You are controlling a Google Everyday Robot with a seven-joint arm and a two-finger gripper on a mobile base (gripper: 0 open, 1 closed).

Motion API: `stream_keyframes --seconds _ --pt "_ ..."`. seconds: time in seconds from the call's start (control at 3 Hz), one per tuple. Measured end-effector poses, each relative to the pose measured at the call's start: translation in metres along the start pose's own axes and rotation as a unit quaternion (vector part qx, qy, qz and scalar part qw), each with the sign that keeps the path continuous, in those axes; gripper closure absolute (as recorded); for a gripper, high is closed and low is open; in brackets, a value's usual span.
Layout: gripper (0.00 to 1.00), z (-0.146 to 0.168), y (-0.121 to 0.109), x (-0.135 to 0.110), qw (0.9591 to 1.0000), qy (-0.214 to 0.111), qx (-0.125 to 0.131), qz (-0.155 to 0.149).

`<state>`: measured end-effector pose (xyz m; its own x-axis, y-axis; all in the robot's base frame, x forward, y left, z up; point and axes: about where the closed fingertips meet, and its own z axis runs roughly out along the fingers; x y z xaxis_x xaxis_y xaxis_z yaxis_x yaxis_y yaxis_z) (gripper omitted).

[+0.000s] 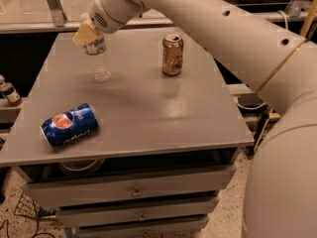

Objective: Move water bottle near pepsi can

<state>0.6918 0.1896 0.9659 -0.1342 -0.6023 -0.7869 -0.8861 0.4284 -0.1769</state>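
The water bottle (pixel 100 63) is clear and ribbed with a red-and-white label band. It stands upright at the back left of the grey table (pixel 148 118). My gripper (pixel 85 33) is at the bottle's top and hides its cap. The pepsi can (pixel 69 125) is blue and lies on its side near the table's front left edge, well in front of the bottle.
A gold-brown can (pixel 172 54) stands upright at the back middle of the table, to the right of the bottle. A small pale-capped brown bottle (pixel 9 92) stands on a shelf off the table's left side. Drawers (pixel 133 192) sit under the tabletop.
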Motion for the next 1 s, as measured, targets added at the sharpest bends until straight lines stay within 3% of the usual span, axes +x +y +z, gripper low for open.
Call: stream_keyframes --seconds 0.33,0.67,1.0 --pt "0.64 -0.004 0.012 -0.010 0.9997 -0.011 -0.020 -0.011" --pt "0.88 -0.028 0.027 -0.022 0.9983 -0.032 -0.036 -0.034" --pt "1.00 -0.052 0.049 -0.029 0.9953 -0.031 -0.055 -0.073"
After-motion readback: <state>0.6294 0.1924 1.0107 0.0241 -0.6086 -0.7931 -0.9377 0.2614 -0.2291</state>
